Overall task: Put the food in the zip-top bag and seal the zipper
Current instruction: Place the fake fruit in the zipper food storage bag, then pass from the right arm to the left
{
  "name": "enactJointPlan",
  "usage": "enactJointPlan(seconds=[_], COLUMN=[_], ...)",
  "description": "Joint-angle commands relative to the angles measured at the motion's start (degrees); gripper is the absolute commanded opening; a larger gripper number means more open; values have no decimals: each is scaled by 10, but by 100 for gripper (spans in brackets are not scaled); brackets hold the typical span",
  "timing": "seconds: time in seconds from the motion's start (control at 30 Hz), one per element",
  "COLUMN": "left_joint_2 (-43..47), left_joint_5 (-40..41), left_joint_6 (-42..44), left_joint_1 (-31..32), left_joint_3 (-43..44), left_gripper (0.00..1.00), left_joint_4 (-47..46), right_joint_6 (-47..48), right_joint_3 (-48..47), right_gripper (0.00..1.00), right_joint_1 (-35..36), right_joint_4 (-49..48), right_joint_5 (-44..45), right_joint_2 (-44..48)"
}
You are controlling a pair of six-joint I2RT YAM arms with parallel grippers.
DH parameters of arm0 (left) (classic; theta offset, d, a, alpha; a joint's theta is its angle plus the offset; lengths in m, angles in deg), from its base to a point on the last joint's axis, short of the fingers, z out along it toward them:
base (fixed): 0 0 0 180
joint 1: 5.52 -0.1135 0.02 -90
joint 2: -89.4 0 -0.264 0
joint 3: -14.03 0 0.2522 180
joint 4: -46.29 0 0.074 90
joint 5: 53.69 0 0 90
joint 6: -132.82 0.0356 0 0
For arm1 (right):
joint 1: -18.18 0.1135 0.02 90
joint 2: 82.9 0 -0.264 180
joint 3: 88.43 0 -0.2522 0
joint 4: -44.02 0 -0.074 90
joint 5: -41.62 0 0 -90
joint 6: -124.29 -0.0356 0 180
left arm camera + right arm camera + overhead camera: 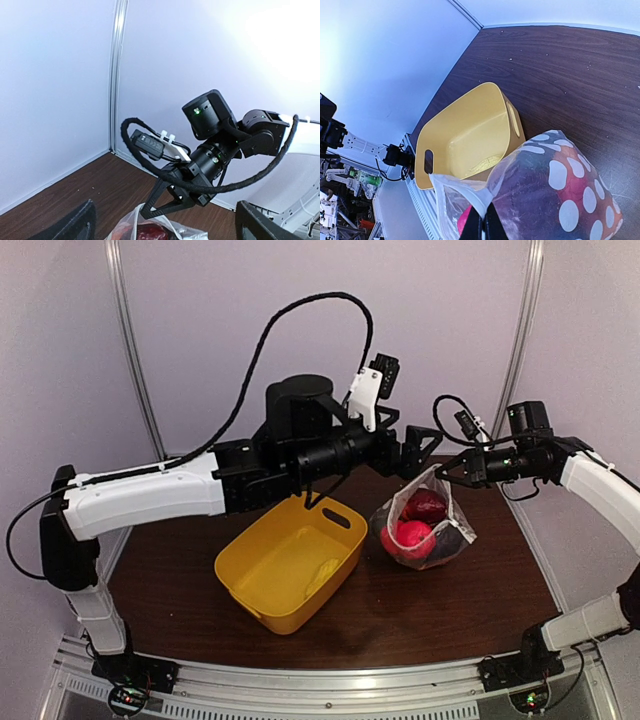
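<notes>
**Tabletop** point(452, 618): dark brown wood-grain board, matt, carrying all the items below.

**Rectangular yellow plastic tub** point(262, 558): smooth, rounded corners, slot handle in each end wall. It sits left of centre as the supply container. A pale yellow piece point(325, 576) appears to lie on its floor, though the view is too coarse to be sure.

**Left hand** point(418, 452): black, two triangular fingers spread fully wide, holding nothing. It hangs in the air just above and left of the bag's mouth. This is judged to be the pose of an approach to grip the bag's edge.

**Clear zip-top bag with white polka dots** point(440, 530): thin, crinkled, glossy film. Its bulging base rests on the tabletop just right of the tub, and its top edge is drawn upward so the mouth gapes for loading. The zipper strip is too fine to make out, and with the mouth open it is judged unsealed.

**Plastic food pieces**: a glossy bright red round piece point(412, 536), a dark maroon one point(426, 504) and a dark purple one point(452, 540), piled inside the bag.

**Right hand** point(445, 473): black fingers pinched tightly together on the bag's upper edge, suspending it as an open pouch.
</notes>
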Motion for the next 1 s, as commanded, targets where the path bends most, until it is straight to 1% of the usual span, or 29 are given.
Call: enactJointPlan(seconds=[0.0, 0.07, 0.1, 0.17, 0.23, 0.37, 0.43, 0.47, 0.53, 0.57, 0.63, 0.7, 0.73, 0.77, 0.8, 0.83, 0.87, 0.9, 0.93, 0.97], left_joint_2=[-11, -26, -33, -55, -71, -107, -126, -135, -149, -150, -147, -138, -132, -122, -110, -92, -73, -55, -45, -41], left_joint_5=[-2, -41, -59, -104, -121, -106, -102, -99, -90, -91, -99, -112, -126, -140, -144, -145, -139, -135, -167, -212], left_joint_6=[11, -12, -20, -32, -48, -50, -47, -48, -54, -57, -67, -77, -87, -98, -121, -158, -192, -255, -321, -378], left_joint_1=[-16, -27, -28, -29, -29, -29, -31, -34, -38, -41, -44, -44, -44, -43, -43, -45, -48, -58, -70, -80], left_joint_3=[-25, -27, -27, -26, -23, 3, 23, 35, 53, 54, 52, 58, 64, 68, 63, 43, 8, -30, -68, -106], left_gripper=[98, 94, 91, 87, 86, 84, 79, 73, 58, 50, 35, 22, 18, 13, 11, 9, 0, 0, 0, 0], left_joint_4=[144, 175, 180, 181, 178, 202, 223, 236, 259, 261, 260, 260, 261, 256, 244, 209, 164, 124, 62, -19], right_joint_6=[14, 21, 28, 36, 49, 79, 87, 90, 97, 110, 129, 157, 177, 208, 238, 273, 298, 317, 325, 335], right_joint_3=[7, 14, 18, 23, 25, 14, 12, 12, 11, 11, 8, -4, -18, -39, -60, -82, -99, -107, -109, -107], right_gripper=[0, 0, 0, 0, 0, 0, 0, 0, 0, 0, 0, 0, 5, 12, 18, 25, 32, 37, 40, 43], right_joint_1=[-3, -3, -3, -3, -2, 0, 2, 3, 4, 4, 5, 5, 4, 3, -1, -5, -10, -16, -16, -17], right_joint_4=[-22, -19, -16, -12, -3, 30, 40, 43, 49, 54, 66, 92, 117, 150, 187, 224, 249, 264, 268, 266], right_joint_5=[-38, -43, -44, -39, -29, -24, -17, -14, -7, 0, 20, 45, 56, 66, 75, 86, 98, 114, 135, 155], right_joint_2=[15, 19, 20, 22, 24, 23, 23, 23, 24, 24, 21, 13, 9, 4, 0, 0, 6, 17, 34, 55])
